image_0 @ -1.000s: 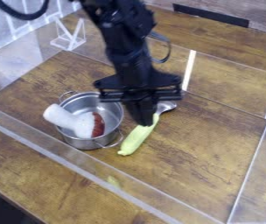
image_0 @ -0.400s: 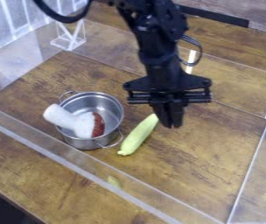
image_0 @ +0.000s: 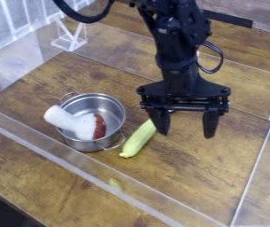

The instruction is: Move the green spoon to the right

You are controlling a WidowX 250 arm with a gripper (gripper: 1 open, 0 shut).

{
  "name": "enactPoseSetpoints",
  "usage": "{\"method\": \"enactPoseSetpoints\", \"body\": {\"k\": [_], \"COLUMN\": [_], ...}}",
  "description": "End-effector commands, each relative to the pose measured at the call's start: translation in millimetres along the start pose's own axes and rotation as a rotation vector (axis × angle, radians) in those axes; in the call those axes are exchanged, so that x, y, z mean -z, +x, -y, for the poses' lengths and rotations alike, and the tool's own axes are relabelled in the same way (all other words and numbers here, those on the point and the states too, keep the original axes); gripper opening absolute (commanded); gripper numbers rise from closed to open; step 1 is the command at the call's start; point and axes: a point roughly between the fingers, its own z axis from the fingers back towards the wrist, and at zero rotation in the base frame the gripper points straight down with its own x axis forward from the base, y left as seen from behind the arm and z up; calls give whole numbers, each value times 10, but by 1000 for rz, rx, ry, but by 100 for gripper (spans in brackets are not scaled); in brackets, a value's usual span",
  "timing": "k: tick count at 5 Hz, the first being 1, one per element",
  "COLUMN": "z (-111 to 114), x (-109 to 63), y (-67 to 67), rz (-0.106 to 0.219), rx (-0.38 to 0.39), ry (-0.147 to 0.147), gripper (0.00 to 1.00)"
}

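Note:
The green spoon (image_0: 138,139) lies flat on the wooden table, its yellow-green handle slanting from the lower left up towards the gripper. Its metal bowl cannot be made out. My gripper (image_0: 184,125) hangs just right of the spoon's upper end, pointing down and open. One finger (image_0: 159,124) stands close to the spoon's tip, and I cannot tell whether it touches. Nothing sits between the fingers.
A round steel pot (image_0: 85,144) stands left of the spoon, holding a white roll with a red patch (image_0: 64,117). Clear acrylic walls (image_0: 192,71) fence the table. A clear stand (image_0: 68,35) stands at the back left. A small yellow-green fleck (image_0: 114,184) lies near the front wall.
The gripper has moved right, away from the pot, and has gone from shut to open. The green spoon lies almost where it did beside the pot.

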Motion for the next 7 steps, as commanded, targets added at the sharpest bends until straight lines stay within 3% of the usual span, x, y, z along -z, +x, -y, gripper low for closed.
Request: {"method": "enactPoseSetpoints", "body": {"k": [1, 3, 4, 6, 7], "z": [148, 164, 129, -35, -107], "x": [-154, -112, -39, -16, 126], "y": [18, 44, -29, 121, 176], "rz": [31, -26, -43, -82, -100], "rx": [42, 43, -23, -29, 28], "ry": [-13, 30, 62, 108, 122], "gripper": [100, 100, 100, 100, 100]}}
